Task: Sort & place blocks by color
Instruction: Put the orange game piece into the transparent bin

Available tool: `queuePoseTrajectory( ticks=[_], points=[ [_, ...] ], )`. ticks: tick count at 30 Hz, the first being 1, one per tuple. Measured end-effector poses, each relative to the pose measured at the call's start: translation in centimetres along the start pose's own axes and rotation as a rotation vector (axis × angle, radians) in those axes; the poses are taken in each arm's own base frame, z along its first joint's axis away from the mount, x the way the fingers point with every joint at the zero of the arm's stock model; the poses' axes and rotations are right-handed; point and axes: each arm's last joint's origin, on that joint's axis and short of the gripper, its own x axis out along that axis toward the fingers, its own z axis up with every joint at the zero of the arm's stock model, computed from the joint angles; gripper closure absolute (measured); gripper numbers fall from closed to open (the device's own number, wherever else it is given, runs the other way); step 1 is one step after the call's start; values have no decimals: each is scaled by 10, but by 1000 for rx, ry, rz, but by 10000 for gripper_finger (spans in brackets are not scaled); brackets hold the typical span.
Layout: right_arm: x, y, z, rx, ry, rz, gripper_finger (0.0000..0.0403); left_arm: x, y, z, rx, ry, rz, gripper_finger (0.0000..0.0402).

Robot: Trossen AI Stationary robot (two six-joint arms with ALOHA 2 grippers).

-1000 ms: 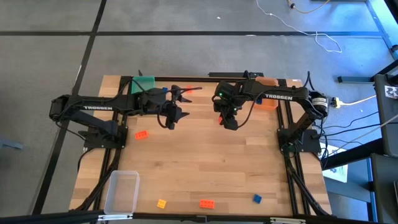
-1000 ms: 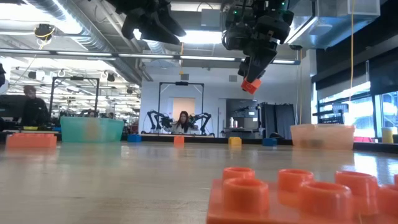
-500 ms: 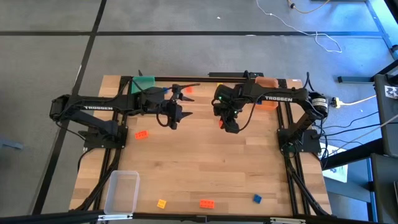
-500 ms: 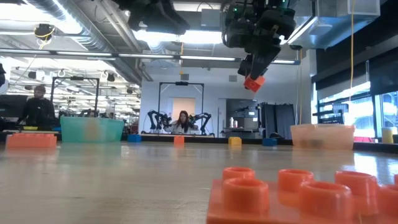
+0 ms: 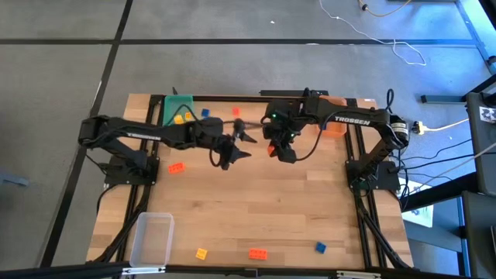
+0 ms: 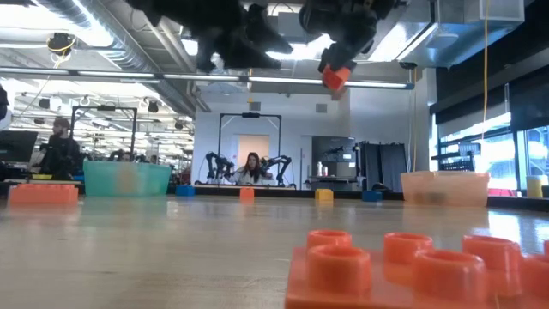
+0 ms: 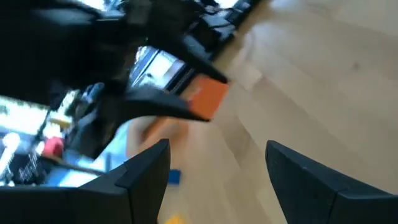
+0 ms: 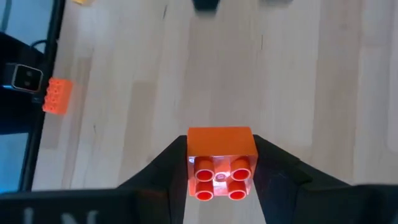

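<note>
Grey floor; bright ceiling lights

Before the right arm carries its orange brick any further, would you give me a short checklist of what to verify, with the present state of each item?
1. Right gripper shut on the orange brick: ok; both fingers clamp its sides.
2. Brick clear of the table: ok; in the low view it hangs high above the wood.
3. Left gripper empty: ok; its open fingers hold nothing.
4. Room between the two arms: not ok; the left gripper sits close beside the right one over mid-table.
5. Orange bin reachable: cannot tell; the right arm covers most of it.
6. Loose blocks remaining: not ok; an orange block lies near the left arm's base.
</note>
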Motion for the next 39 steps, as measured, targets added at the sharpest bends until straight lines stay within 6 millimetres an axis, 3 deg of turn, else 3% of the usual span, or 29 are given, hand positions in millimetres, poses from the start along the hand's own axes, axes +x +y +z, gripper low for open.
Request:
queuePoseTrajectory(
  ticks=[8,17,39],
  points=[
    [0,1,1,-27,-12,34,263,31,-13,8,242,-109,87,150],
    [1,3,3,-45,-24,34,263,46,-15,2,301,-129,146,150],
    [17,9,15,-139,-87,41,263,48,-17,-1,239,-129,122,150]
  ],
)
